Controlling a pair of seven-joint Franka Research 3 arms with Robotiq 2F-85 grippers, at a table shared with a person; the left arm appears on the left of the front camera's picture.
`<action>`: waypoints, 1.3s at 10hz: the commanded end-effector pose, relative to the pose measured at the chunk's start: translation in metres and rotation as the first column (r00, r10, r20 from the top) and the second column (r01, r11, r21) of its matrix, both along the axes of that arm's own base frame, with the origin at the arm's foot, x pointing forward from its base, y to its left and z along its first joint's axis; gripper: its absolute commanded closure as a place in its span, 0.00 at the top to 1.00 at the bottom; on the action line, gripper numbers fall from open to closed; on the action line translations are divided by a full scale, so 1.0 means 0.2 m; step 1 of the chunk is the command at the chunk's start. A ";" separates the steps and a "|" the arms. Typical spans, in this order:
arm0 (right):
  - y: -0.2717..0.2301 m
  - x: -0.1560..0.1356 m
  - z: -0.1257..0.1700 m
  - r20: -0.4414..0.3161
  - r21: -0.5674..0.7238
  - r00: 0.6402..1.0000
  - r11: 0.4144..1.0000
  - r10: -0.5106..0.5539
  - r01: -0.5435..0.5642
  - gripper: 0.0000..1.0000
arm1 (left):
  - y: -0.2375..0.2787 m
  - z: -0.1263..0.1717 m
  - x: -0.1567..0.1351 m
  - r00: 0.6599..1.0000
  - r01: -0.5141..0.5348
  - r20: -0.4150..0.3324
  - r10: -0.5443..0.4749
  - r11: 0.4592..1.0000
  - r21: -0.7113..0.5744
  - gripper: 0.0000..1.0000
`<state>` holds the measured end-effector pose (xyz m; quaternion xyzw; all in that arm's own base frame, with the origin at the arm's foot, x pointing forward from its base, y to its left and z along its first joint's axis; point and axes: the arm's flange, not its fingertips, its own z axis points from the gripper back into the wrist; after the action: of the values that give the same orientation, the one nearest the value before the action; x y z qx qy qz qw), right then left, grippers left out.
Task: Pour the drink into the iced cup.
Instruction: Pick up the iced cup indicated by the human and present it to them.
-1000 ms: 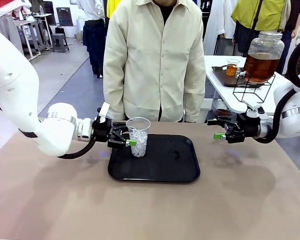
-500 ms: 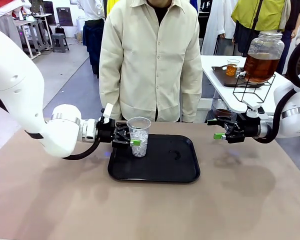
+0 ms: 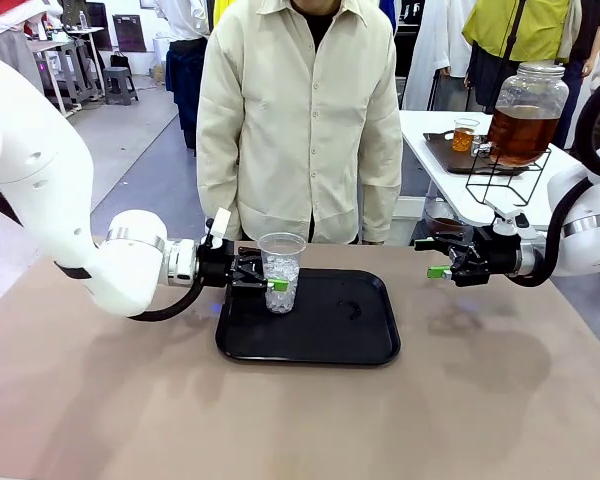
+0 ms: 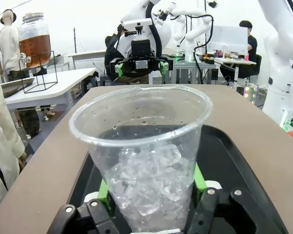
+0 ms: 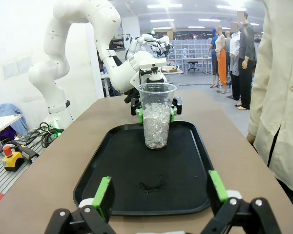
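A black tray (image 3: 330,340) on the brown table (image 3: 480,400) carries the iced cup (image 3: 281,272) near its far left corner. The drink (image 3: 520,135) fills a glass jar (image 3: 528,85) on a side table (image 3: 440,175), well apart. The left gripper (image 4: 150,190) is clamped on the cup's lower half, and the right gripper (image 3: 432,257) hovers right of the tray, fingers spread wide.

The cup (image 3: 280,275) stands on the tray (image 3: 350,345), at its 10 o'clock corner; tray mid-table (image 3: 500,400); person (image 3: 300,120) at 12 o'clock.

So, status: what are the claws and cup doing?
Left gripper shut on iced cup, upright on tray, ice only. Right gripper open, empty. Person close behind.
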<state>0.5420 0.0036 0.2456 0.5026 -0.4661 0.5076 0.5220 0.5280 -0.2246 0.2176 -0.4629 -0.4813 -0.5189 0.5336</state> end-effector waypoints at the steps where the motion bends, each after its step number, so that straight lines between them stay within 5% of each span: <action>1: 0.01 0.00 0.01 -0.005 -0.003 1.000 1.000 0.002 -0.002 1.00 | -0.03 0.01 0.01 1.000 -0.024 0.020 0.024 1.000 -0.014 0.60; 5: 0.01 0.00 0.01 -0.005 -0.003 1.000 1.000 0.002 -0.002 1.00 | -0.04 0.09 -0.02 0.997 -0.028 0.070 0.030 0.999 -0.028 0.60; 10: 0.01 0.00 0.01 -0.005 -0.003 1.000 1.000 0.002 -0.002 1.00 | -0.05 0.68 0.14 0.989 -0.060 0.134 0.066 0.997 -0.047 0.60; 13: 0.01 0.00 0.01 -0.005 -0.003 1.000 1.000 0.002 -0.002 1.00 | -0.03 0.84 0.21 0.987 -0.050 0.150 0.058 0.997 -0.057 0.60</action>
<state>0.5420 0.0036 0.2456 0.5026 -0.4661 0.5076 0.5220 0.5662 -0.2292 0.3851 -0.4143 -0.5515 -0.5251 0.4985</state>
